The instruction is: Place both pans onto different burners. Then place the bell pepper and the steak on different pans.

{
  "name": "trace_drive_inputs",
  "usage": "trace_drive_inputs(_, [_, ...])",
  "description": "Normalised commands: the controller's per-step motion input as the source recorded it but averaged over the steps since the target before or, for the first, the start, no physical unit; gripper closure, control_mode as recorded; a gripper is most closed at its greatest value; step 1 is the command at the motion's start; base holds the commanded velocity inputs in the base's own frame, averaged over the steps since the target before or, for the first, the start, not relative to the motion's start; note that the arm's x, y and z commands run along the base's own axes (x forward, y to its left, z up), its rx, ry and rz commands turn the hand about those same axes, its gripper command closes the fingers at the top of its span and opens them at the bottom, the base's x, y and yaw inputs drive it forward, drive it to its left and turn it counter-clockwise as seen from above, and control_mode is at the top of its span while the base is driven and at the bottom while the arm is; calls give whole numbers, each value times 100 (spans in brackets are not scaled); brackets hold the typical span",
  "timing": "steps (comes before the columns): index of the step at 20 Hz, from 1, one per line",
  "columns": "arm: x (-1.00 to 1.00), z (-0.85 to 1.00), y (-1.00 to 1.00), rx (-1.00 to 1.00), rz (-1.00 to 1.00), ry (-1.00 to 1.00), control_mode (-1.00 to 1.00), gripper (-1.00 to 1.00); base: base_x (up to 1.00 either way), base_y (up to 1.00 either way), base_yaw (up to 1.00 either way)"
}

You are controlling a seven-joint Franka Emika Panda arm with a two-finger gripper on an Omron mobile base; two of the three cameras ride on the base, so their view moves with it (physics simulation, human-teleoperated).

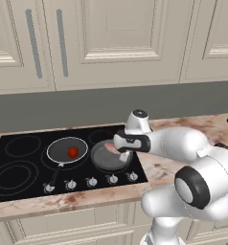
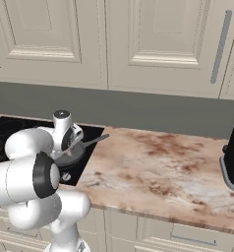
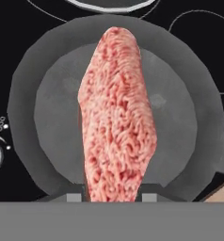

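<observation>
Gripper (image 1: pixel 119 154) pinching the steak (image 3: pixel 116 117), held long axis roughly level, directly over the grey pan (image 3: pixel 48 108); straight drop, nothing sideways needed.

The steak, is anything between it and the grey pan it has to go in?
Nothing visible is. The gripper holds the steak right over the grey pan, whose bottom is bare. The red pepper sits in the other pan.

Glossy white rounded arm (image 1: pixel 183 143), dark joint bands
</observation>
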Motion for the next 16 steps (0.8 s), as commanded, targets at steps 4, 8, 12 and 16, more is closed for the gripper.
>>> trace_drive_inputs(4, [15,-17,3,0,0,0,-100,100,0,0,0])
trace_drive_inputs(8, [21,-14,7,0,0,0,-100,100,0,0,0])
trace_drive_inputs(12, [19,-21,14,0,0,0,-100,100,0,0,0])
trace_drive_inputs(16, [10,-19,3,0,0,0,-100,100,0,0,0])
